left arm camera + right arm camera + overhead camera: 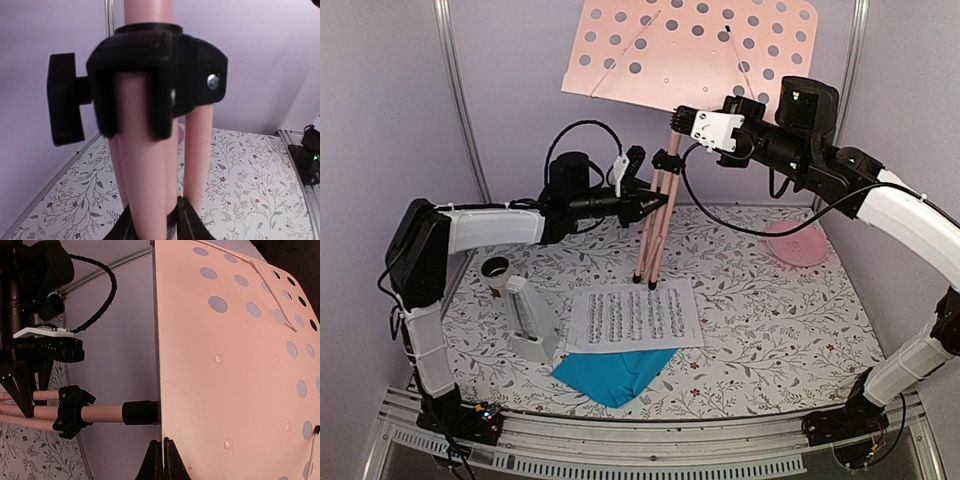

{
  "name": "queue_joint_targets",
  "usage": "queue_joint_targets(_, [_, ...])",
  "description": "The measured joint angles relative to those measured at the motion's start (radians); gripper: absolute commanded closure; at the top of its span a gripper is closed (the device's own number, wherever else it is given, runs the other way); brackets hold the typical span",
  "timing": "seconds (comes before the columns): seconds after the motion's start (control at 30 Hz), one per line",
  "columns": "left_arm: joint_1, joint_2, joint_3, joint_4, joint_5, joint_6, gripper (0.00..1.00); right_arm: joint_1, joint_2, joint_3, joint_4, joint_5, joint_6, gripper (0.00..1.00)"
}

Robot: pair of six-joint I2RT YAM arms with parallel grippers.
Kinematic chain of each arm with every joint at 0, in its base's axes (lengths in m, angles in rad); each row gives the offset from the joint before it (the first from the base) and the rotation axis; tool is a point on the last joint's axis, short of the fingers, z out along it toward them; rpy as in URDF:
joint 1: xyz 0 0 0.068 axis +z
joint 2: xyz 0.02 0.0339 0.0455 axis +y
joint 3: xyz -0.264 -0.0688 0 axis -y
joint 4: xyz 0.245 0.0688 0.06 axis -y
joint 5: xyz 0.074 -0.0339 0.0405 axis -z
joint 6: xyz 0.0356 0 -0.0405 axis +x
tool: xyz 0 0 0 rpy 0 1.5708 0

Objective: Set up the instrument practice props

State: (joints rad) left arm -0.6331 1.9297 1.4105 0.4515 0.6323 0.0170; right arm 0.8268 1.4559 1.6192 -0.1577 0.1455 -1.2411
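- Gripping the pink music stand (655,215) low down, the left pincer (159,222) has its jaws clamped on the bunched legs just under the black collar (155,75); the legs run nearly upright, feet on the desk (770,330).
- Right pincer (162,460): tips together at the lower edge of the holed tray (225,365); whether they pinch its lip, I cannot tell.
- Spreading the legs looks to be the next job; the white sheet (633,315), overlapping the blue sheet (610,375), lies just before the feet and may obstruct.
- Metronome (530,320) and cup (497,270) stand left; plate (798,243) right, well apart.
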Motion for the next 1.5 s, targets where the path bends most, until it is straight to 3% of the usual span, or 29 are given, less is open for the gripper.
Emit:
queue_joint_targets(0.27, [0.020,0.105,0.113,0.009,-0.004,-0.010,0.94,-0.001,0.056,-0.004,0.081,-0.002,-0.104,1.00])
queue_joint_targets(0.4, [0.034,0.135,0.122,0.025,-0.004,-0.020,0.98,-0.004,0.089,-0.004,0.104,0.000,-0.135,1.00])
queue_joint_targets(0.43, [0.036,0.140,0.122,0.025,-0.004,-0.021,0.96,-0.005,0.094,-0.008,0.109,-0.001,-0.140,1.00])
queue_joint_targets(0.57, [0.042,0.151,0.121,0.015,-0.005,-0.018,0.69,-0.009,0.099,-0.040,0.142,-0.003,-0.151,1.00])
queue_joint_targets(0.9, [0.071,0.113,0.033,0.070,-0.012,-0.032,0.61,-0.009,0.099,-0.071,0.188,-0.036,-0.170,1.00])
queue_joint_targets(1.27, [0.082,0.106,0.030,0.087,0.018,-0.027,0.95,-0.011,0.107,-0.071,0.203,-0.043,-0.174,0.99])
queue_joint_targets(1.33, [0.083,0.106,0.031,0.086,0.018,-0.024,1.00,-0.013,0.111,-0.071,0.210,-0.043,-0.173,0.93])
queue_joint_targets(1.5, [0.085,0.106,0.030,0.084,0.015,-0.034,1.00,-0.013,0.116,-0.071,0.275,-0.053,-0.169,0.61])
